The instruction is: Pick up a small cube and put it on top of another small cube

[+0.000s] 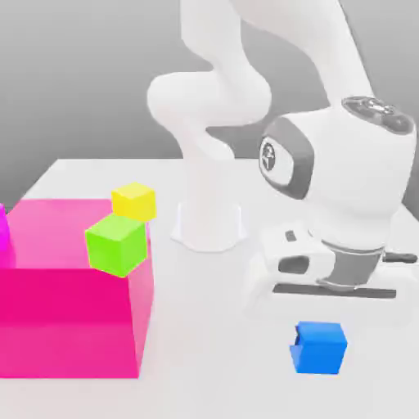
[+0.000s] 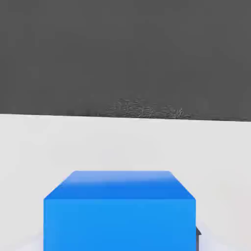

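Observation:
The small bright-blue cube (image 1: 319, 348) sits low at the exterior view's right, directly under my gripper (image 1: 331, 282), whose white hand hangs just above it. Whether the cube rests on the white table (image 1: 204, 368) or is lifted off it, I cannot tell. In the hand view the same blue cube (image 2: 120, 211) looms very close, with the pale table surface stretching behind it. A lime-green cube (image 1: 116, 244) stands on the near corner of the big pink box (image 1: 74, 327). A yellow cube (image 1: 134, 201) lies just behind the green one.
The pink box takes up the exterior view's left side, with a magenta object (image 1: 3, 233) at its far left edge. The arm's white base (image 1: 209, 221) stands mid-table behind the gripper. Open tabletop lies between the box and the blue cube.

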